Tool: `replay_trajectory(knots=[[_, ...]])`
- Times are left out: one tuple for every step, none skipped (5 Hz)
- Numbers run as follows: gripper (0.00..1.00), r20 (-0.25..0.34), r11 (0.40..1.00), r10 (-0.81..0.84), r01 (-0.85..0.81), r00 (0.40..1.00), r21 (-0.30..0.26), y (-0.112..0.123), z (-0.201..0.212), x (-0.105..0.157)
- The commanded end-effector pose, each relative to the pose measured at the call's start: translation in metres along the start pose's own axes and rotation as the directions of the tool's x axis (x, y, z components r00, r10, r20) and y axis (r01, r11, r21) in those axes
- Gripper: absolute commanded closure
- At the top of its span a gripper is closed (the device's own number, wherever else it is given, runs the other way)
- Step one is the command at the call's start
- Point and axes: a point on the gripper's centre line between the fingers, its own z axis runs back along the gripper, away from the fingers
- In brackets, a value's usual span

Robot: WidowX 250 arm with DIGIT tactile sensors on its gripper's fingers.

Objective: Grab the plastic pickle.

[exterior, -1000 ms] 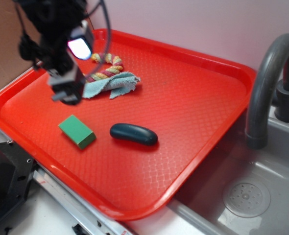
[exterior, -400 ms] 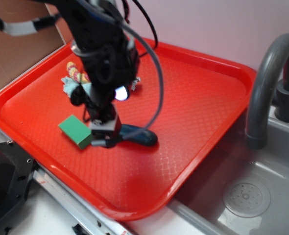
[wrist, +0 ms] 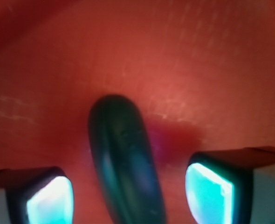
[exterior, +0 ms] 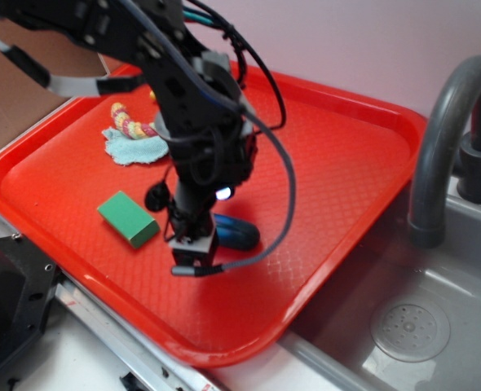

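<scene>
- Lying on the red tray (exterior: pixel 338 163), the plastic pickle (wrist: pixel 126 163) is seen between the two fingertips (wrist: pixel 49 198), touched by neither.
- The jaws of the gripper (exterior: pixel 193 257) are held spread, one on each side of the pickle.
- A green block (exterior: pixel 128 217) is seen just beside the gripper.

The plastic pickle (exterior: pixel 239 234) is a smooth, very dark green capsule with rounded ends and a faint seam running along its length. It lies flat on the red tray (exterior: pixel 330 171), near the front middle. In the wrist view the plastic pickle (wrist: pixel 126 161) runs lengthwise, one rounded end pointing away, casting a soft shadow to its right.
</scene>
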Motion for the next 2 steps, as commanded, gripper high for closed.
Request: replay_trajectory(knots=[[0.73,-0.007,0.999,0.003,-0.003,1.0,0.053,-0.0063,-0.0082,0.0027],[1.0,0.005,0.998,-0.028,0.028,1.0,0.061,-0.0078,-0.0086,0.003]])
